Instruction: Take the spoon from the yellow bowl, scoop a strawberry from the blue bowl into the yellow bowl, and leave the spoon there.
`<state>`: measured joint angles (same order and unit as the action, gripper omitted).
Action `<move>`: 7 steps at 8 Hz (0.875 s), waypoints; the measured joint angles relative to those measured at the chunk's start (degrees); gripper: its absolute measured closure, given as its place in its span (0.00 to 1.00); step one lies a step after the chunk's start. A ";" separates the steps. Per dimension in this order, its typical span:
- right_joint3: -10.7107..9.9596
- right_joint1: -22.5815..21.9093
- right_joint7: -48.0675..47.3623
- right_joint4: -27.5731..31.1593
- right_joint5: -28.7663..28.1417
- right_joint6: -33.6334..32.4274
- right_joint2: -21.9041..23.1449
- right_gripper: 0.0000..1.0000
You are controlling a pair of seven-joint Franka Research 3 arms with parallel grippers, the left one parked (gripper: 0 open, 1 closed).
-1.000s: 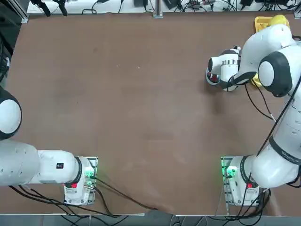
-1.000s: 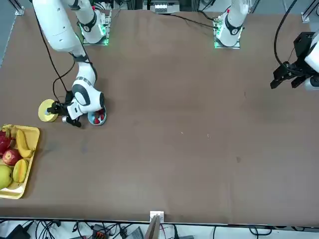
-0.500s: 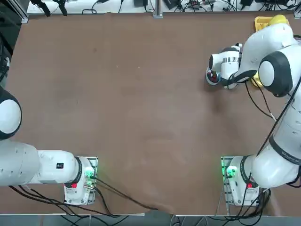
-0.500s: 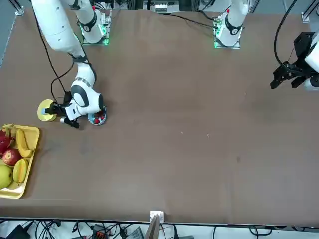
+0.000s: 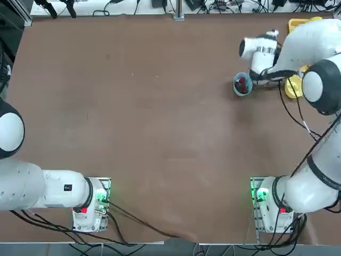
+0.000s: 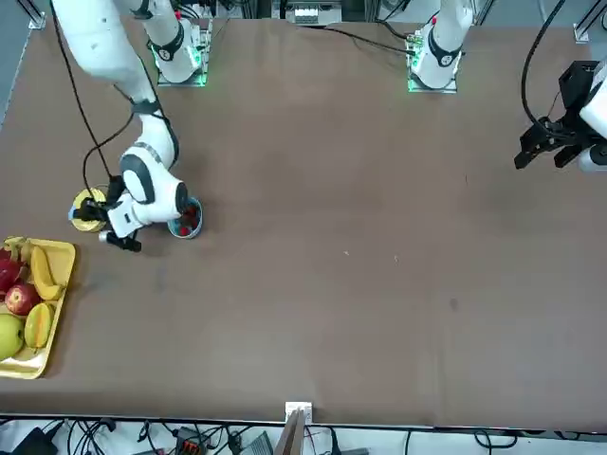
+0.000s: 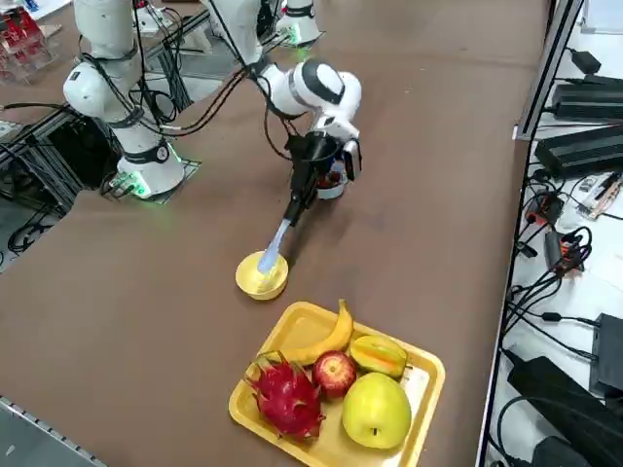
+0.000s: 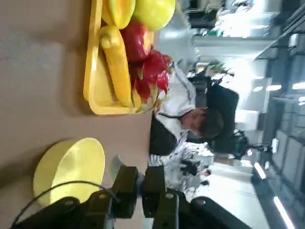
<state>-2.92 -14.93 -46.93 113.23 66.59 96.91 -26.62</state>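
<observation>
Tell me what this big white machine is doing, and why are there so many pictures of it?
It is a robot with two white arms fixed at a brown table. Four cameras photograph the same moment: one from above, one from across the table, one from the side, and one riding on the working arm's wrist. Only the right arm is working. At its end is the right gripper, two fingers pinched shut on the handle of a pale spoon. The side view shows the spoon slanting down, with its scoop end at the little yellow bowl. Right beside the gripper sits the blue bowl with small red strawberries inside. Nearby is a yellow tray with bigger fruit, like a banana and an apple. Through the wrist camera you can also see a person in the room beyond the table.
</observation>
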 joint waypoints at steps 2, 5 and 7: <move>0.57 -3.92 8.64 -7.47 -11.75 -5.39 2.01 0.90; 0.72 -10.04 16.30 -21.87 -31.66 -12.68 2.20 0.90; 0.66 -10.75 16.07 -26.55 -43.39 -12.71 2.13 0.90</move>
<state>-2.26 -25.68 -30.87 86.68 23.20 84.20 -24.49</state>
